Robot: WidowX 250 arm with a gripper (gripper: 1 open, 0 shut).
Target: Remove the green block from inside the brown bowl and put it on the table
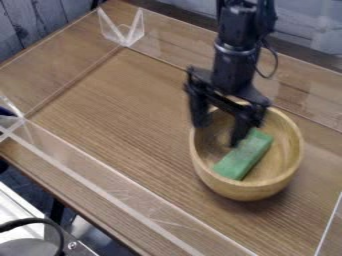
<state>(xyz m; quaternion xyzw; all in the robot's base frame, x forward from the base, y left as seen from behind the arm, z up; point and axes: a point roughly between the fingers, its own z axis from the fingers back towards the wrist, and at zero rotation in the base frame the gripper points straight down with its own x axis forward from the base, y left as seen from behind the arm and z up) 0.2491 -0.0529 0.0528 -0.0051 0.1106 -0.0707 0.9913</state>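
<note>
Green block (243,157): one, lay inside the brown bowl (277,183). Gripper (223,131): one, black, fingers spread, over the bowl. Outstanding: grasp, lift, placing on the table (114,125).

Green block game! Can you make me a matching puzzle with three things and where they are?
Things:
1. green block
2. brown bowl
3. gripper

Places:
A. over the bowl, with its jaws apart
B. inside the bowl
C. standing on the wooden table

Right pairs: 1-B, 2-C, 3-A
</note>
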